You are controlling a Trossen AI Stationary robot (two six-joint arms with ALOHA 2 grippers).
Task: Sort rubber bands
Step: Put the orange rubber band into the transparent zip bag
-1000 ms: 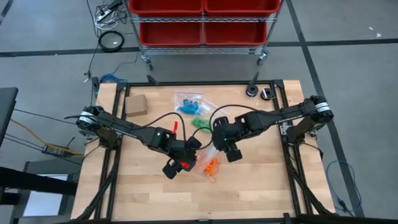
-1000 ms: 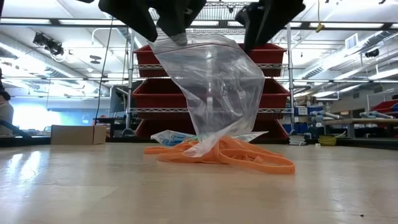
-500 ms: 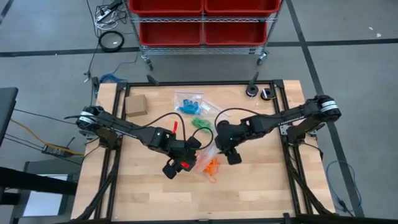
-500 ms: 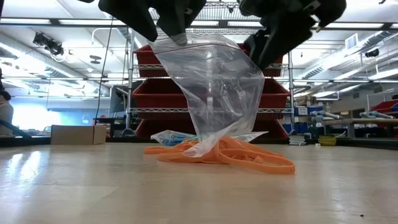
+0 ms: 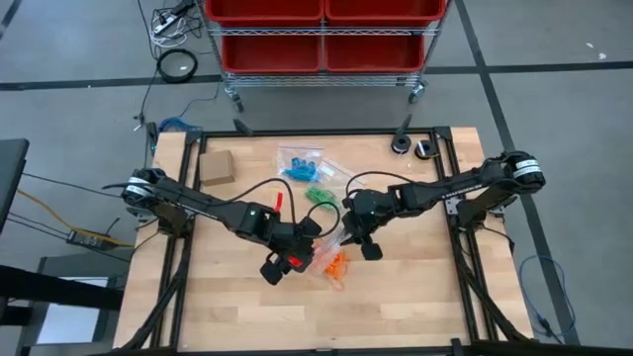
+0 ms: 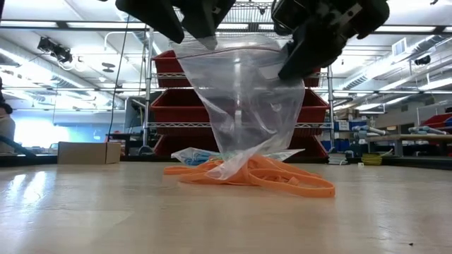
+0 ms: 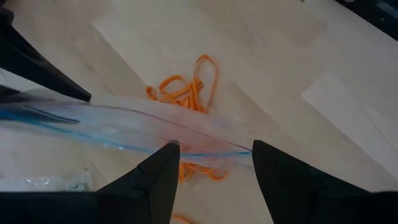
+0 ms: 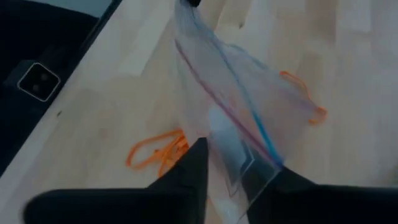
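Two grippers: both meet at the mouth of one clear zip bag (image 6: 244, 106), held up above the middle of the worktop (image 5: 237, 307).
Left gripper (image 7: 214, 163): its fingers (image 7: 155, 180) stand about half open around one end of the bag's zip strip; the film runs between them in the left wrist view.
Right gripper (image 8: 235, 167): its fingers (image 8: 189, 171) stand narrow, closed on the opposite edge of the same bag, and the mouth is between the two arms.
Bag held: one; it hangs between the two grippers, and its lower end rests on the orange bands in the low view.
Orange rubber bands (image 6: 268, 176): one loose tangle on the worktop right under the hanging bag; single loops cannot be counted. The high view shows them (image 5: 337, 265) just beside the left gripper.
Green rubber bands (image 5: 318, 196): one small cluster, farther back on the worktop, near the right gripper.
Blue rubber bands (image 5: 302, 163): one cluster, behind the green one, lying with clear plastic about it.
Cardboard box (image 5: 216, 166): one, small and tan, at the worktop's back left, well apart from the bands.
Red bins (image 5: 321, 25): on a wire shelf cart beyond the worktop's far edge.
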